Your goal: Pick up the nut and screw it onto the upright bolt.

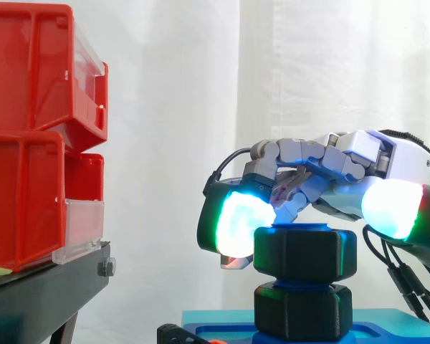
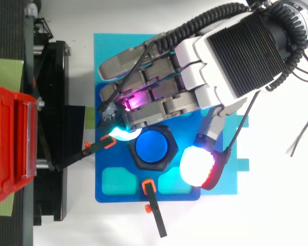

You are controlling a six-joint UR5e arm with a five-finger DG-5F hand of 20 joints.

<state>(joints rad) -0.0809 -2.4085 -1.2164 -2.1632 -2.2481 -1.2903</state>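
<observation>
Side view: hand (image 1: 344,161) at lower right, fingers spread open above the black nut (image 1: 305,251) atop the upright bolt, with open curtain between it and the red bins (image 1: 29,143) at left. Top view: glowing pads (image 2: 196,166) sit at the nut's upper-left and lower-right edges, blue bolt (image 2: 154,146) at centre.

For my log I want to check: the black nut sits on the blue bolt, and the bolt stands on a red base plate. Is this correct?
Not quite. The base plate is blue, not red; the top view shows it. The black nut does sit on the blue bolt.
</observation>
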